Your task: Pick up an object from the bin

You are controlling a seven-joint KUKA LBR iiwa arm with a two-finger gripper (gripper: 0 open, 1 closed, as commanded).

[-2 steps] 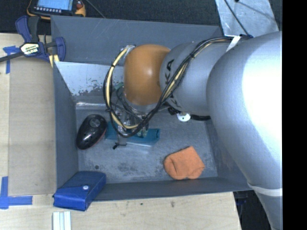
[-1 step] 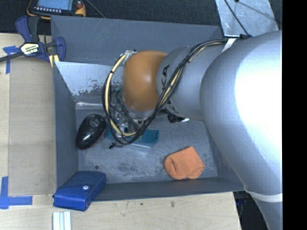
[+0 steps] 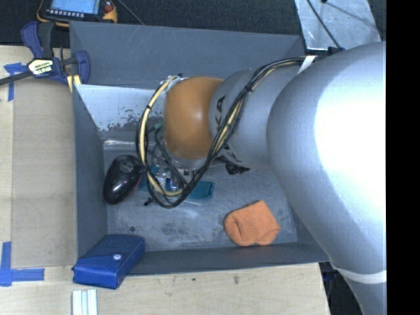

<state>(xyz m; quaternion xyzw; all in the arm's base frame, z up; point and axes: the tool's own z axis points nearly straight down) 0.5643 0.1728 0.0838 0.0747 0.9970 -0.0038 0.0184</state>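
Teal piece (image 3: 202, 190) lies mid-bin, partly under the gripper (image 3: 168, 182), near a black mouse (image 3: 123, 179). It looks light, stiff and slick, so pinch its narrow sides. Cables hide the gripper's opening: cannot tell. An orange cloth (image 3: 252, 224) sits apart.

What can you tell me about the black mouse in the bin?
The mouse is a black computer mouse with a rounded, egg-like body that looks like glossy plastic. A paler spot near its upper end may be a wheel. It lies flat, top side up, on the floor at the left of the bin, close to the left wall, with its long axis slanted. The arm's cables hang right beside its right edge; whether they touch it cannot be told.
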